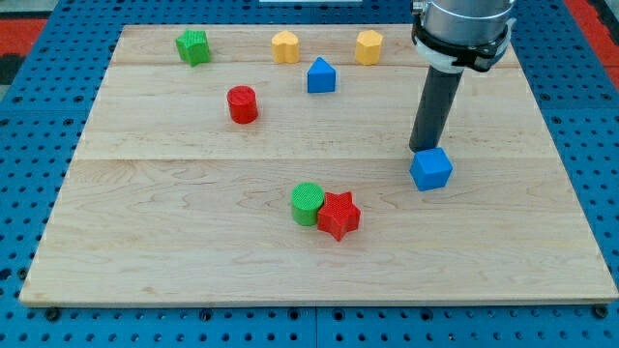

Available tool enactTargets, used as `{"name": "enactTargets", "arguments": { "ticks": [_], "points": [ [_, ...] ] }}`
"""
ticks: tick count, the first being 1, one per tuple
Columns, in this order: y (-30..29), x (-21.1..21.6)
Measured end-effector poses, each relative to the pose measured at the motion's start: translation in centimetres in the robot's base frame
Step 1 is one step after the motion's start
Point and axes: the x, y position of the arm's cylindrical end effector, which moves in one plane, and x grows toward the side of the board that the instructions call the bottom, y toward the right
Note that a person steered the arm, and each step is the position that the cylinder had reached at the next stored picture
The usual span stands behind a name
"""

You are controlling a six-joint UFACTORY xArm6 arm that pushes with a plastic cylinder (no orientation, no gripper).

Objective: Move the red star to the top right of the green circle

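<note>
The red star (pixel 338 215) lies below the board's middle, touching the lower right side of the green circle (pixel 308 203). My tip (pixel 422 148) is to the right of them, at the upper left edge of a blue cube (pixel 431 168). It stands well apart from the red star, up and to the star's right.
A red cylinder (pixel 242 103) sits upper left of centre. A green star-like block (pixel 193 45), a yellow heart-like block (pixel 284 45) and a yellow hexagon (pixel 368 45) line the top. A blue house-shaped block (pixel 321 75) lies below them. The wooden board (pixel 145 242) rests on a blue pegboard.
</note>
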Motion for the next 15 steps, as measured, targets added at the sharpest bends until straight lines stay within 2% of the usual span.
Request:
{"name": "enactTargets", "arguments": {
  "ticks": [1, 2, 3, 4, 5, 6, 7, 8, 9, 10, 13, 14, 15],
  "points": [
    [-6.0, 0.0],
    [-11.4, 5.0],
    [-23.6, 5.9],
    [-27.2, 10.5],
    [-20.7, 15.2],
    [-11.0, 17.5],
    [-6.2, 14.8],
    [-6.0, 11.8],
    [-6.1, 14.4],
    [-8.0, 15.1],
    [-8.8, 5.9],
    [-8.6, 9.7],
    [-11.7, 10.8]
  ]
}}
